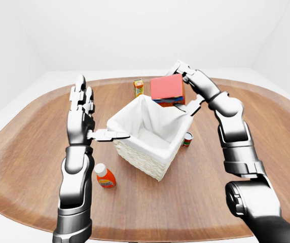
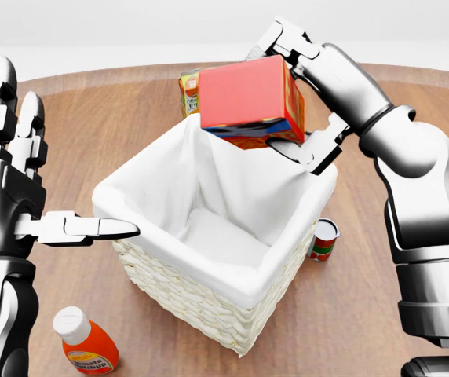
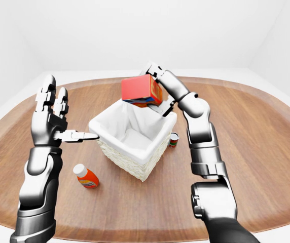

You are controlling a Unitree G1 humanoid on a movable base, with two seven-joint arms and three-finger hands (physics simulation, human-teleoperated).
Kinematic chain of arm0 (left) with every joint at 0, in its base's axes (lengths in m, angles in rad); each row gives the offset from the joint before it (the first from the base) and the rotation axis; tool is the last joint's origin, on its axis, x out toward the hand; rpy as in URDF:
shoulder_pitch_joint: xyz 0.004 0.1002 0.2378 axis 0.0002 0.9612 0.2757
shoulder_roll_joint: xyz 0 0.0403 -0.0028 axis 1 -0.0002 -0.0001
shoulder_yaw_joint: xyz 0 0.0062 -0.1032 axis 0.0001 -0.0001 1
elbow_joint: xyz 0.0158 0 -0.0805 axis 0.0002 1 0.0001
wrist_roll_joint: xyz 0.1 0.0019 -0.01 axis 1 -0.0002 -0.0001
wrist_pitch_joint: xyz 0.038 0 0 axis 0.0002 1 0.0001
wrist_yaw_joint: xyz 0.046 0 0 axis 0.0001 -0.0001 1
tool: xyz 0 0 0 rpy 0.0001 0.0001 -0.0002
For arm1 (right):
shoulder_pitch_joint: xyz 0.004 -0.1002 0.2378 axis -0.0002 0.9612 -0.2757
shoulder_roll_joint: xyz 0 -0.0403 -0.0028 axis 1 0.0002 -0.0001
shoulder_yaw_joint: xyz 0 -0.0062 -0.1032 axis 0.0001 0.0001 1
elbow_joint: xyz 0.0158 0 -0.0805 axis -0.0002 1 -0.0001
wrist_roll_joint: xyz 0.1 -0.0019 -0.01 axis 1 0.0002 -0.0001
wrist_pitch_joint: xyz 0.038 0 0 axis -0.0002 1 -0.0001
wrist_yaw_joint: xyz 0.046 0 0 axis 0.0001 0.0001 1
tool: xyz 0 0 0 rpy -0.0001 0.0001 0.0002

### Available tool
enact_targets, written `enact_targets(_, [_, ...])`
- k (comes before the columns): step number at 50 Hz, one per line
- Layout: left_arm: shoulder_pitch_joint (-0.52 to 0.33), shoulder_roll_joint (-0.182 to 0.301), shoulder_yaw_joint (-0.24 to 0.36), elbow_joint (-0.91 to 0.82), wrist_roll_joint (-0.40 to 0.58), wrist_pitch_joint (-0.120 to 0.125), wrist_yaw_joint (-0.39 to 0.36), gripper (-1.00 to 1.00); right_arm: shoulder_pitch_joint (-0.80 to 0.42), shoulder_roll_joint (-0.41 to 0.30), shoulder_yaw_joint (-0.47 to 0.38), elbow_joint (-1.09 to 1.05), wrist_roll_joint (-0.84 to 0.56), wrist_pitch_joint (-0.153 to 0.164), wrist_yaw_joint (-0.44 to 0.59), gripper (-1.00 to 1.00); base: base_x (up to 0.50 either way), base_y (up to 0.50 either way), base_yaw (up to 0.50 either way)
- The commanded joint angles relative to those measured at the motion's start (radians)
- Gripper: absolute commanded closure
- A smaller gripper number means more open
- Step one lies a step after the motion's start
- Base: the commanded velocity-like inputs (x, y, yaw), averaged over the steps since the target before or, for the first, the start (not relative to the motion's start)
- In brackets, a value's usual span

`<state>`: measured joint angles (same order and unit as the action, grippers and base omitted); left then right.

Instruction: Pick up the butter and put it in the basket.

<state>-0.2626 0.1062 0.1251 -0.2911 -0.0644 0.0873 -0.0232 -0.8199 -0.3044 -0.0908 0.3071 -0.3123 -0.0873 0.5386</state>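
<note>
The butter (image 2: 248, 100) is a red box with an orange and blue end. My right hand (image 2: 295, 94) is shut on it and holds it tilted above the top right corner of the basket (image 2: 217, 236) in the head view. The basket is white wicker with a white cloth lining, and its inside shows nothing but cloth. My left hand (image 2: 20, 181) is open to the left of the basket, fingers upright, thumb pointing at the basket's left rim without touching it.
An orange bottle with a white cap (image 2: 85, 344) stands on the wooden table (image 1: 28, 152) below and left of the basket. A small can (image 2: 323, 239) stands right of the basket. A yellow carton (image 2: 188, 91) stands behind the basket, partly hidden by the butter.
</note>
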Motion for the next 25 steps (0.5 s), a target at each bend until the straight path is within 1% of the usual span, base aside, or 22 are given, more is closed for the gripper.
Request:
enact_targets(1, [-0.004, 0.004, 0.003, 0.001, 0.001, 0.000, -0.001, -1.00, -0.091, 0.072, 0.014, 0.136, 0.082, 0.000, -0.084, 1.00, 0.00, 0.00, 0.00])
enact_targets(8, [-0.001, 0.007, 0.009, 0.000, 0.000, 0.000, -0.001, -1.00, -0.117, 0.118, 0.025, 0.210, 0.150, 0.000, -0.142, 1.00, 0.00, 0.00, 0.00])
enact_targets(12, [-0.001, 0.009, 0.011, 0.002, -0.001, 0.000, -0.003, -1.00, -0.122, 0.139, 0.031, 0.255, 0.180, 0.000, -0.152, 1.00, 0.00, 0.00, 0.00])
enact_targets(16, [0.000, 0.008, 0.010, 0.005, -0.001, 0.000, -0.003, -1.00, -0.138, 0.146, 0.033, 0.321, 0.195, 0.000, -0.168, 1.00, 0.00, 0.00, 0.00])
enact_targets(19, [0.000, 0.009, 0.011, 0.006, -0.001, 0.000, -0.004, -1.00, -0.171, 0.151, 0.032, 0.409, 0.209, 0.000, -0.190, 1.00, 0.00, 0.00, 0.00])
enact_targets(25, [0.003, 0.009, 0.012, 0.005, -0.002, 0.000, -0.005, -1.00, -0.201, 0.154, 0.034, 0.496, 0.214, 0.000, -0.210, 1.00, 0.00, 0.00, 0.00])
